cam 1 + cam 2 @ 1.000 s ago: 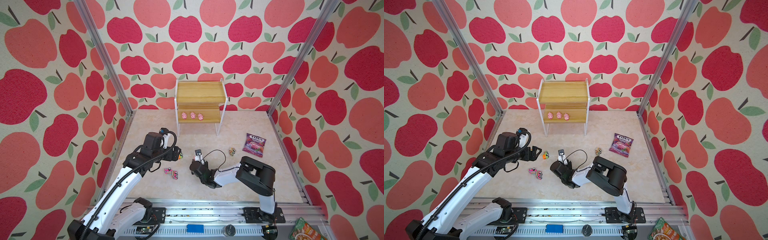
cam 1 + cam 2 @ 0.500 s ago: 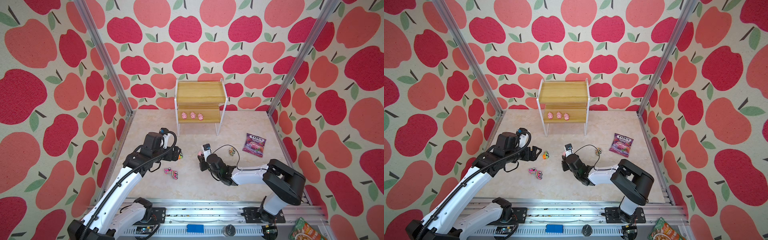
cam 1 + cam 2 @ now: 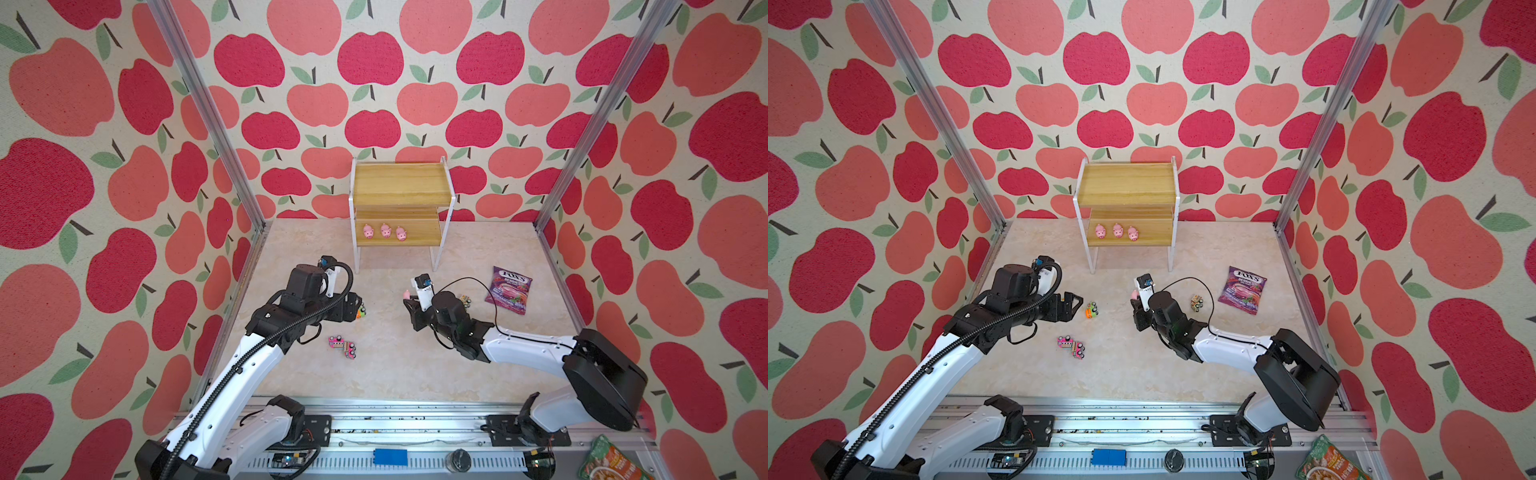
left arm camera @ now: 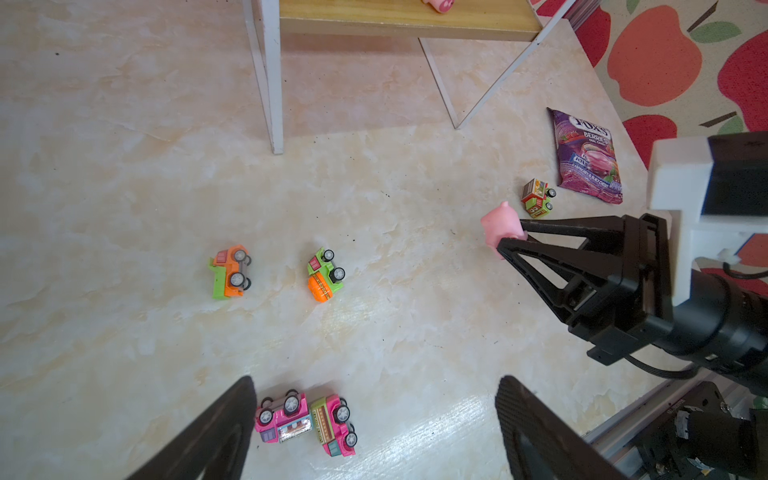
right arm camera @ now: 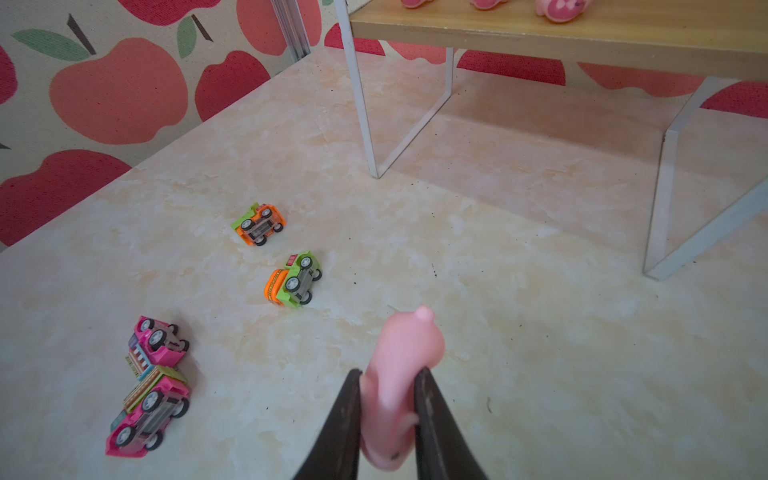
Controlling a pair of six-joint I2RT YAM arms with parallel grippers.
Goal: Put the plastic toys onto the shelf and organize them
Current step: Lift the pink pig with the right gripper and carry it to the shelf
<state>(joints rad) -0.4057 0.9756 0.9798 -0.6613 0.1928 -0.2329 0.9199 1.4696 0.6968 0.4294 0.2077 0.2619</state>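
Right gripper (image 5: 388, 376) is clamped on 1 small pink plastic pig figure (image 5: 405, 353), held in front of the 2-tier wood-board shelf with white metal legs (image 3: 401, 187), apart from it; 3 matching pink pigs (image 3: 385, 231) stand in a row on the shelf's lower board; left gripper (image 3: 1075, 305) hangs front-left of the shelf, jaws spread wide, gripping nothing; 2 orange-and-green toy trucks (image 4: 326, 274), 2 touching pink toy trucks (image 4: 305, 419) and 1 brown-and-green toy truck (image 4: 538, 198) lie on the beige marbled tabletop (image 3: 395, 374) in front of the shelf.

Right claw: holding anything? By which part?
Yes. The right claw holds a pink pig, pinched across its body, one end poking out. Left claw open, empty.
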